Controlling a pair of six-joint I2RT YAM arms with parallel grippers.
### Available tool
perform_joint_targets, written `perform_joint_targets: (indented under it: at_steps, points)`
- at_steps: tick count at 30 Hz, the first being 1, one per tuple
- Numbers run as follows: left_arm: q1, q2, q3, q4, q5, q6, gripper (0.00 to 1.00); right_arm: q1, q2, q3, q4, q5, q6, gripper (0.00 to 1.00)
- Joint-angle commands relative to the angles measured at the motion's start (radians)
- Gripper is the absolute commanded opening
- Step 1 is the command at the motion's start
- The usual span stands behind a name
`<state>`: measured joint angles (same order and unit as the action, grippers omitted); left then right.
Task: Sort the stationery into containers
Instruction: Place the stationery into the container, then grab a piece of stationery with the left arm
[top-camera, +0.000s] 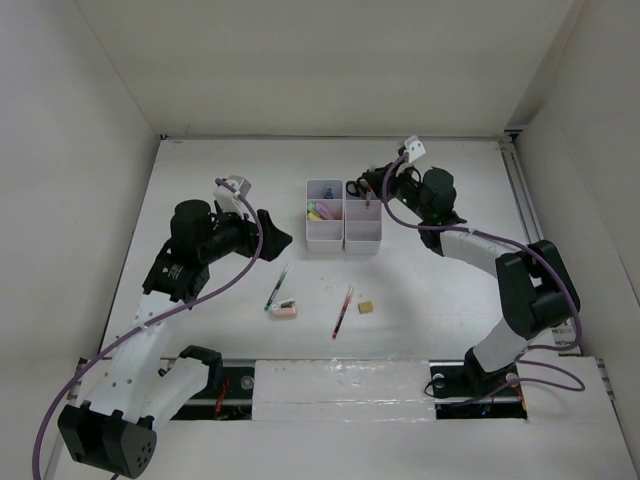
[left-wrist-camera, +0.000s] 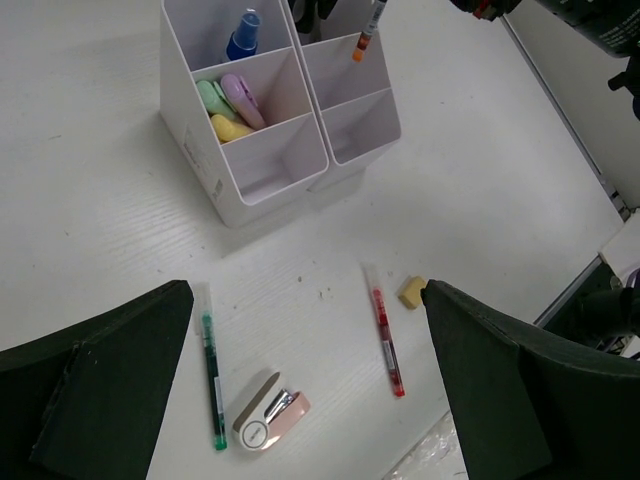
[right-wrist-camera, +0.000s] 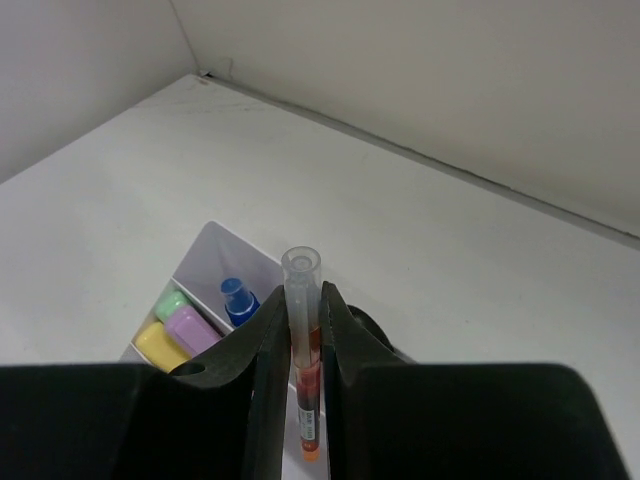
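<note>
The white six-compartment organiser (top-camera: 343, 232) stands mid-table. Its left column holds a blue-capped tube (left-wrist-camera: 243, 34) and green, purple and yellow markers (left-wrist-camera: 232, 103). Black scissors (top-camera: 356, 186) stand in the back right compartment. My right gripper (right-wrist-camera: 303, 300) is shut on a red pen (right-wrist-camera: 305, 345), upright with its orange tip down over the right column; the pen also shows in the left wrist view (left-wrist-camera: 367, 22). My left gripper (left-wrist-camera: 305, 295) is open and empty above a green pen (left-wrist-camera: 211, 375), a pink stapler (left-wrist-camera: 268, 412), a second red pen (left-wrist-camera: 385, 340) and a tan eraser (left-wrist-camera: 412, 292).
White walls enclose the table on three sides. A white strip (top-camera: 340, 385) runs along the near edge between the arm bases. The loose items lie between the organiser and this strip.
</note>
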<state>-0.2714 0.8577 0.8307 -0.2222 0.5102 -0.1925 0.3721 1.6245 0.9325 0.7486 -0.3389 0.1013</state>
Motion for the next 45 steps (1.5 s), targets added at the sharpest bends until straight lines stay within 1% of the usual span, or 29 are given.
perform_joint_targets:
  at_steps: [1,5,8,11,12,13,14,16,17,18,20,21,23,24,26,28,29,30,32,33,35,36,37,38,39,40,41,42,45]
  points:
    - [0.001,-0.019,-0.001,0.035,0.028,-0.002,1.0,-0.002,0.002,-0.033,0.124,-0.025,0.015,0.0]
    - [0.001,-0.028,-0.001,0.035,0.039,-0.002,1.0,-0.002,0.002,-0.066,0.172,-0.003,0.025,0.0]
    - [0.001,-0.028,-0.001,0.035,0.039,-0.002,1.0,-0.002,0.011,-0.077,0.172,-0.003,0.035,0.01]
    - [0.001,-0.028,-0.001,0.035,0.039,-0.002,1.0,-0.002,0.02,-0.087,0.193,-0.003,0.044,0.1]
    - [0.001,-0.028,-0.001,0.035,0.039,-0.002,1.0,-0.002,0.02,-0.098,0.193,-0.003,0.044,0.15]
    - [0.001,-0.028,-0.001,0.035,0.039,-0.002,1.0,-0.002,0.02,-0.098,0.204,-0.003,0.054,0.33]
    - [0.001,-0.028,-0.001,0.035,0.039,-0.002,1.0,-0.002,0.02,-0.107,0.204,-0.003,0.054,0.37]
    - [0.001,-0.028,-0.001,0.035,0.039,-0.002,1.0,-0.002,0.02,-0.107,0.204,-0.003,0.054,0.39]
    - [0.001,-0.028,-0.001,0.035,0.039,-0.002,1.0,-0.002,0.029,-0.107,0.204,-0.003,0.066,0.47]
    - [0.001,-0.028,-0.001,0.035,0.039,-0.002,1.0,-0.002,0.029,-0.107,0.204,-0.003,0.066,0.54]
    - [0.001,-0.028,-0.001,0.035,0.03,-0.002,1.0,-0.002,0.029,-0.107,0.204,-0.003,0.078,0.6]
    - [0.001,-0.028,-0.001,0.035,0.03,-0.002,1.0,-0.002,0.017,-0.118,0.213,-0.012,0.078,0.65]
    - [0.001,-0.028,-0.001,0.035,0.019,-0.002,1.0,-0.002,-0.029,-0.133,0.233,-0.012,0.116,0.71]
    - [0.001,-0.028,-0.011,0.035,0.008,-0.002,1.0,0.01,-0.052,-0.144,0.233,-0.012,0.127,0.95]
    - [0.001,-0.006,-0.012,0.035,-0.037,-0.012,1.0,0.03,-0.144,-0.162,0.209,0.018,0.136,1.0]
    - [0.001,0.052,-0.021,0.008,-0.085,-0.024,1.0,0.065,-0.214,-0.184,0.169,0.072,0.136,1.0]
    - [0.001,0.081,-0.021,-0.003,-0.097,-0.024,1.0,0.079,-0.289,-0.184,0.146,0.101,0.136,1.0]
    - [0.001,0.142,-0.01,-0.003,-0.098,-0.024,1.0,0.091,-0.325,-0.195,0.097,0.13,0.136,1.0]
    - [0.001,0.203,-0.01,-0.031,-0.088,-0.024,1.0,0.123,-0.42,-0.186,0.026,0.195,0.136,1.0]
    - [0.001,0.231,-0.01,-0.031,-0.079,-0.039,1.0,0.123,-0.446,-0.175,-0.068,0.208,0.136,1.0]
    - [-0.017,0.317,0.004,-0.058,-0.1,-0.048,1.0,0.134,-0.494,-0.126,-0.173,0.228,0.136,1.0]
    - [-0.034,0.354,0.022,-0.075,-0.114,-0.048,1.0,0.145,-0.533,-0.109,-0.222,0.228,0.136,1.0]
    - [-0.082,0.432,0.034,-0.094,-0.128,-0.059,1.0,0.145,-0.552,-0.094,-0.309,0.228,0.136,1.0]
    - [-0.11,0.472,0.057,-0.129,-0.128,-0.059,1.0,0.157,-0.57,-0.08,-0.345,0.228,0.136,1.0]
    - [-0.136,0.506,0.058,-0.14,-0.128,-0.059,1.0,0.157,-0.604,-0.069,-0.371,0.219,0.127,1.0]
    - [-0.167,0.532,0.058,-0.149,-0.184,-0.074,1.0,0.166,-0.624,-0.069,-0.397,0.219,0.127,1.0]
    - [-0.223,0.558,0.058,-0.149,-0.24,-0.111,1.0,0.166,-0.643,-0.069,-0.397,0.21,0.127,1.0]
    - [-0.248,0.558,0.067,-0.17,-0.286,-0.126,1.0,0.177,-0.659,-0.083,-0.397,0.21,0.127,1.0]
    - [-0.259,0.57,0.079,-0.209,-0.353,-0.16,1.0,0.177,-0.712,-0.104,-0.397,0.186,0.136,1.0]
